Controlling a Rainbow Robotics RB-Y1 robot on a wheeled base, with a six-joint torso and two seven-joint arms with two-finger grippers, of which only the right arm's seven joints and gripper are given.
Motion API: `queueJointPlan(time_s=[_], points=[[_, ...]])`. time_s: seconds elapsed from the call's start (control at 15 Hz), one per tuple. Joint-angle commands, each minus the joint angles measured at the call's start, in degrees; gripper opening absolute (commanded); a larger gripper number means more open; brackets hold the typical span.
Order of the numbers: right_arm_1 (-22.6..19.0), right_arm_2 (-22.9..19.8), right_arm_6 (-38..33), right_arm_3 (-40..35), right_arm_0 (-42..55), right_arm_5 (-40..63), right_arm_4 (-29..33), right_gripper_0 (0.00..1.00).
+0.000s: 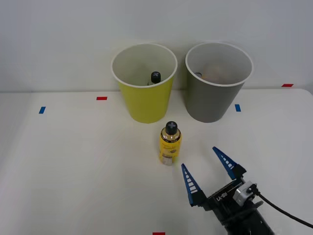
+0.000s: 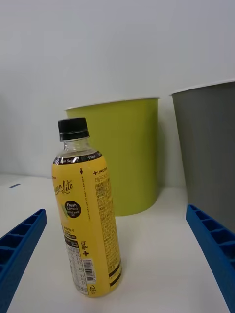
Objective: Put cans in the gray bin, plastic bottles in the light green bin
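A yellow plastic bottle (image 1: pixel 170 144) (image 2: pixel 87 215) with a black cap and printed label stands upright on the white table, in front of the two bins. Behind it to the left is the light green bin (image 1: pixel 145 83) (image 2: pixel 125 151), with another black-capped bottle (image 1: pixel 155 77) showing inside. The gray bin (image 1: pixel 216 82) (image 2: pixel 208 151) stands to its right, holding something I cannot make out. My right gripper (image 1: pixel 204 169) (image 2: pixel 117 274) is open, low over the table, just near and to the right of the yellow bottle, not touching it. No cans are clearly visible.
The white table (image 1: pixel 73 166) carries small red tape marks (image 1: pixel 101 98) and blue tape marks (image 1: pixel 42 110) around the work area. A pale wall rises right behind the bins. A black cable trails from my wrist at the front right.
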Motion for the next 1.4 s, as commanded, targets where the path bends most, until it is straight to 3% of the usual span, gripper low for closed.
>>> queueJointPlan(time_s=[0.07,0.53,1.4], points=[[0.6,2.8,0.1,0.0,-3.4,4.5,0.0,0.99],[2.0,6.5,0.0,0.0,-11.8,17.2,0.0,0.99],[5.6,6.6,0.3,0.0,-11.9,20.6,0.3,0.99]])
